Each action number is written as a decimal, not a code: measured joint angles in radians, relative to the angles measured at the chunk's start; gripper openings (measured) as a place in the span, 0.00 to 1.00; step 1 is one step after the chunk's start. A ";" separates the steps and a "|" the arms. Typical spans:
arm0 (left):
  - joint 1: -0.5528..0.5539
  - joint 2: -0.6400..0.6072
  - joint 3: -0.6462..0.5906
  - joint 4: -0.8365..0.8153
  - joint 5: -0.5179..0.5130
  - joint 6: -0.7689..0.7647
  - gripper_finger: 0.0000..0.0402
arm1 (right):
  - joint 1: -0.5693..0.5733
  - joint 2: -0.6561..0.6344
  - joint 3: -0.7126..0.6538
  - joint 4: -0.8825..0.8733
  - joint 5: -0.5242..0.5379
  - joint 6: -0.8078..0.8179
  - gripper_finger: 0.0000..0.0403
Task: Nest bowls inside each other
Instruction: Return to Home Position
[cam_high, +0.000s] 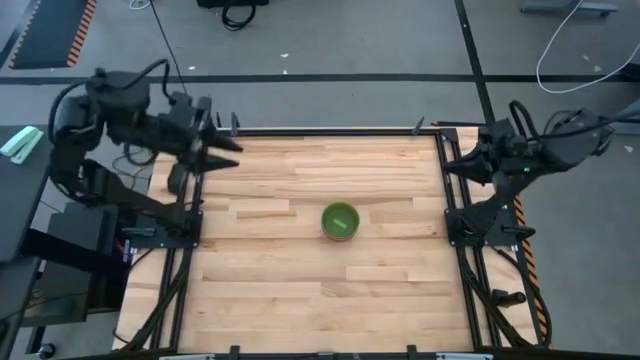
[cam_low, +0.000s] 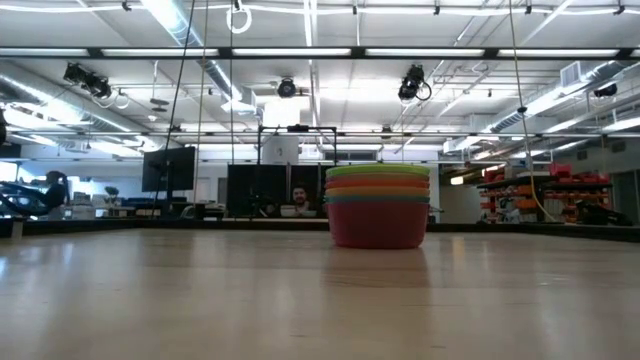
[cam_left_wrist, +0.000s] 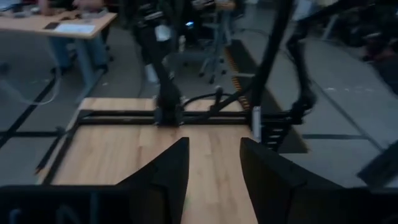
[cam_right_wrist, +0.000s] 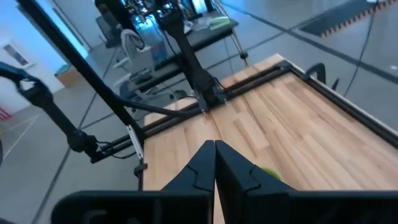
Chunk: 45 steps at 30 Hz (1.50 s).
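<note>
One stack of nested bowls (cam_high: 340, 221) stands on its base near the middle of the table. From above only the green bowl on top shows. In the low view the stack (cam_low: 378, 206) shows green, yellow, orange, blue and pink-red rims, with the pink-red bowl at the bottom; no purple bowl is visible. My left gripper (cam_high: 232, 154) hangs open at the far left corner of the table, above the wood (cam_left_wrist: 214, 155). My right gripper (cam_high: 447, 165) is shut at the table's right edge (cam_right_wrist: 215, 146). Both are far from the stack.
A black metal frame (cam_high: 300, 131) borders the wooden table. Bare wood (cam_high: 330, 310) lies all around the stack. In the low view a person (cam_low: 297, 199) sits behind the table's far edge, among monitors and shelves.
</note>
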 joint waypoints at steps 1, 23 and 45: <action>-0.016 -0.027 -0.049 0.035 0.000 -0.011 0.38 | 0.010 0.001 0.000 0.007 0.010 -0.009 0.04; -0.068 -0.731 -1.282 0.969 -0.003 -0.278 0.36 | 0.251 -0.296 -0.733 0.977 0.113 -0.199 0.04; -0.068 -1.034 -1.675 1.195 -0.012 -0.383 0.36 | 0.279 -0.397 -1.239 1.867 -0.156 -0.476 0.04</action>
